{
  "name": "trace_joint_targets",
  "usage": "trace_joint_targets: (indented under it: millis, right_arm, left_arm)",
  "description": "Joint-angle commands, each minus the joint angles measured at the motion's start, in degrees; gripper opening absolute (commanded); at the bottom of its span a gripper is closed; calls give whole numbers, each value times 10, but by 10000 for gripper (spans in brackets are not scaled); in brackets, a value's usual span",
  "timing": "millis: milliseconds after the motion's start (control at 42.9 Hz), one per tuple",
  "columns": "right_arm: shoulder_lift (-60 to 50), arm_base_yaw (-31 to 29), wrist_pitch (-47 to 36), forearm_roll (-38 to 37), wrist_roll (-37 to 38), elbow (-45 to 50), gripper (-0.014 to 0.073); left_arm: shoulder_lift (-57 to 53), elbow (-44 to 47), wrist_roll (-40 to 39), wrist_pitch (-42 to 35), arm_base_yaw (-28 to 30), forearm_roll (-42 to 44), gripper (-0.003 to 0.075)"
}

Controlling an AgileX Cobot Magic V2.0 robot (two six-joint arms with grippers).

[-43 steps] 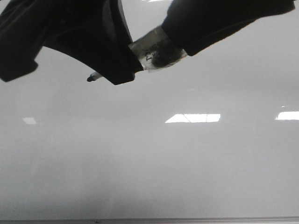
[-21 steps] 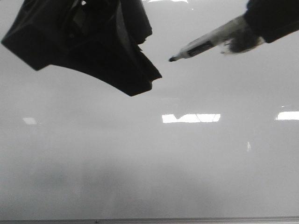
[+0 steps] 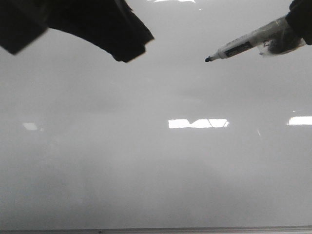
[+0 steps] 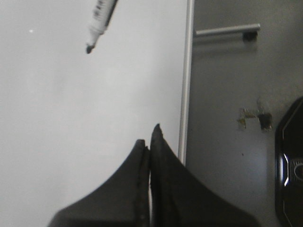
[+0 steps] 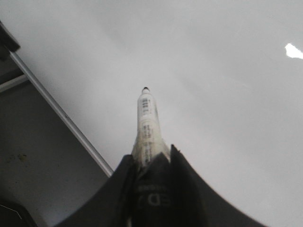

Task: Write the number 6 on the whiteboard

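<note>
Whiteboard: the whiteboard is filling the front view, glossy pale grey, catching bright rectangular light reflections across its middle; its thin dark edge is running along the 6 o'clock side.
Number 6: no drawn stroke is showing on the board in any view.
Right end effector: the right end effector is gripping a marker by its barrel, fingers closed snugly on both sides of it.
Marker: it is entering the front view from 2 o'clock, its black tip pointing toward 8 o'clock; whether the tip is touching the board cannot be told.
Left end effector: the left end effector is showing its two dark fingers pressed together with nothing between them, hanging over the board near its metal frame edge; in the front view it is sitting at 11 o'clock, well apart from the marker.
</note>
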Motion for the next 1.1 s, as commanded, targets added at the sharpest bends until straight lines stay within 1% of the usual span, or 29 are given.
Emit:
trace_joint_targets:
  millis: [0,93,187,373,466,560,746,956,1072]
  right_arm:
    - [-4,-4,-52,-3,-4,-15,-62]
    - [-3,-4,-73,-3,-4,-15,-62]
    - [12,-4,-107,-3,-4,-15,-62]
    - [95,-4,-187,-3,-4,-43,-62]
    - [145,-4,-252,-3,-4,-63,-62]
    - [196,-4,-301,-2,-2,-84,-62]
    - [265,-4,-399,35,-2,-114,-62]
    - [323,-4,-407,42,-2,-152,-62]
    - [344,-1,-390,42,-2,-166,-62]
  left_arm:
    - [-72,29,-7,-79,19,-39,-20]
    - [-153,98,-7,-142,30,-81,-20]
    - [-229,162,-7,-187,31,-120,-20]
    - [-357,248,-7,-195,31,-147,-20]
    - [-395,268,-7,-194,31,-152,-20]
    - [-413,274,-7,-193,31,-152,-20]
    - [-413,274,-7,-193,31,-152,-20]
    - [-413,274,-7,-193,31,-152,-20]
    - [-413,274,-7,-193,31,-152,-20]
